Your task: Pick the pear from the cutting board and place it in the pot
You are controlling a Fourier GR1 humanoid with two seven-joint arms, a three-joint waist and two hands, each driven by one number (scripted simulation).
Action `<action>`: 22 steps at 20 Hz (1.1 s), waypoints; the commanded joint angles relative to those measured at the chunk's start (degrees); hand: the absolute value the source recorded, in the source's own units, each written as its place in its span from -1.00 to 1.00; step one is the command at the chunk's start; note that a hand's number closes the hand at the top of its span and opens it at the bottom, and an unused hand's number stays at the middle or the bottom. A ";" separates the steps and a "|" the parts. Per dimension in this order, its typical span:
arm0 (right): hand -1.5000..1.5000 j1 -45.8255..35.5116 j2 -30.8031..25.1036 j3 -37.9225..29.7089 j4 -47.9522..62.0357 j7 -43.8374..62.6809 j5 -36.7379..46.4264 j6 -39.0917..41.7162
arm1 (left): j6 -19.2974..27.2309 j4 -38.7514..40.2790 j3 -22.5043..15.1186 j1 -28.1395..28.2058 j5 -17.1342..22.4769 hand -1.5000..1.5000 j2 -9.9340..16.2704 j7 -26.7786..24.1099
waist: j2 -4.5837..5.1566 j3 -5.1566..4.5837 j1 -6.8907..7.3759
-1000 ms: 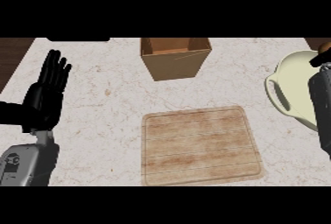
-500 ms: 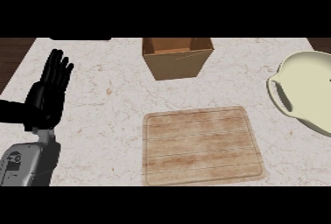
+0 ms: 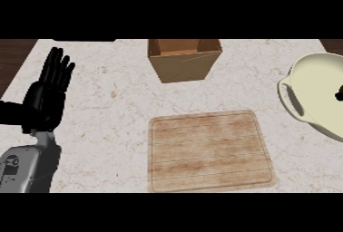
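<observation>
- Head view: your left hand [image 3: 47,93] rests at nine o'clock, fingers spread straight.
- The board [image 3: 209,152], centre, carries no pear.
- Pot [image 3: 315,97] at three o'clock; pear unseen, possibly inside.
- Right hand mostly out of view, a fingertip showing over the pot.

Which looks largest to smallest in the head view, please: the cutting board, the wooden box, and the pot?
1. Cutting board, clearly the largest.
2. Pot, but the view's right edge cuts it off, so its full extent is unsure.
3. Wooden box, smallest, though it stands farther from the camera.
</observation>
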 commanded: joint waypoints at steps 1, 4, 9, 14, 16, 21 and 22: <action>-1.00 1.22 -0.17 -2.09 2.85 -11.99 -8.13 -0.84 | 1.00 0.23 -0.41 1.30 -1.60 0.00 -0.82 -1.60 | -0.07 -0.01 -0.06; -1.00 -1.52 -0.33 -0.73 3.17 -13.27 -7.93 -4.05 | -0.91 0.26 -0.06 3.12 -0.69 0.00 -0.45 -2.60 | -0.12 -0.07 0.18; -1.00 -2.35 1.63 -3.19 -0.42 -19.49 -13.06 -14.79 | -0.28 0.18 0.07 1.97 -0.67 0.00 -0.83 -2.00 | -0.10 -0.02 0.34; -1.00 -2.71 2.93 -6.87 -5.38 -20.93 -20.83 -18.97 | 0.43 -1.32 -0.06 1.30 -0.87 0.00 -0.74 0.49 | -0.36 -0.06 -0.15; -1.00 0.25 1.30 -8.16 -8.95 -25.47 -26.23 -16.65 | 1.35 -1.84 0.44 0.09 -1.24 0.00 -0.22 2.39 | -0.46 -0.06 -0.75; -1.00 8.66 6.68 -7.84 -20.72 -31.23 -33.58 -19.99 | 0.27 -0.99 0.75 1.44 -1.24 0.00 -0.38 0.14 | -0.52 -0.12 -1.08; -1.00 11.07 5.19 -7.98 -24.40 -28.74 -33.17 -17.39 | 1.94 -1.26 -0.02 1.03 -2.25 0.00 -1.62 0.33 | -0.65 -0.15 -1.51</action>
